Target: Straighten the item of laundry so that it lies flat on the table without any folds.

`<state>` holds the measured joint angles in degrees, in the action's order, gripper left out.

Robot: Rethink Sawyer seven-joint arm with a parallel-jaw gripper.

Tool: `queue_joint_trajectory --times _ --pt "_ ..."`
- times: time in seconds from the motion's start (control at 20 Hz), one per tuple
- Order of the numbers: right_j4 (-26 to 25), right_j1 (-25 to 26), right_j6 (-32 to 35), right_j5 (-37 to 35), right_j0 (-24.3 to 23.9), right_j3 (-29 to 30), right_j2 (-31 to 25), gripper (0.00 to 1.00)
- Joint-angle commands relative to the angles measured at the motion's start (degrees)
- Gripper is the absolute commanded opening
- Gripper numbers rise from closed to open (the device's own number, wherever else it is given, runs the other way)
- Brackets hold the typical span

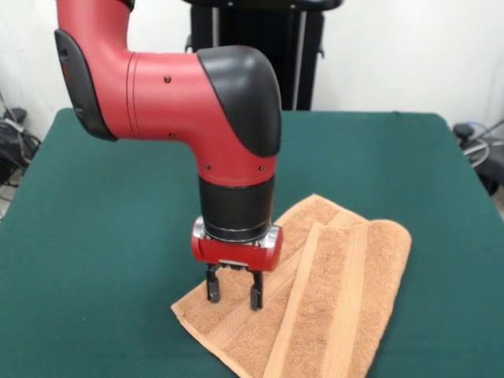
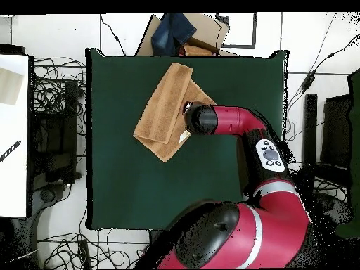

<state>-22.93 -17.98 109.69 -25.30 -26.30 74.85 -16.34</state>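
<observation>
The orange-tan towel (image 1: 339,291) lies on the dark green table (image 1: 118,236) near its front edge, slanted. Its right half is folded over itself lengthwise, and the band stripes show along the fold. A white label shows at its edge in the overhead view. My gripper (image 1: 234,295) points straight down over the towel's single-layer left part near the corner. It is open, with the fingertips (image 1: 213,296) at or just above the cloth and nothing between them. In the overhead view the towel (image 2: 163,112) lies in the upper middle of the table (image 2: 126,176), and the arm's wrist (image 2: 200,119) hides the gripper.
A black stand (image 1: 260,47) rises behind the table's far edge. In the overhead view a cardboard box with blue cloth (image 2: 186,31) sits just beyond the table's top edge. Cables (image 2: 53,91) and a white surface (image 2: 14,133) lie to the left.
</observation>
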Motion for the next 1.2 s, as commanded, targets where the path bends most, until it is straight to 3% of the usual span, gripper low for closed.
queue_joint_trajectory --times 0.05,0.4,0.45,0.85,1.2 --pt "-7.5 6.3 -7.4 5.2 -0.7 1.8 -3.2 1.00" --pt "-8.4 6.9 -1.9 6.6 3.1 -0.2 0.1 1.00" --pt "-9.4 6.8 -0.4 7.8 3.9 -0.5 0.7 0.00" --pt "-10.3 6.9 3.9 11.4 6.7 -1.0 3.2 0.00" --pt "-8.0 6.0 5.0 8.3 8.3 -1.1 4.9 0.00"
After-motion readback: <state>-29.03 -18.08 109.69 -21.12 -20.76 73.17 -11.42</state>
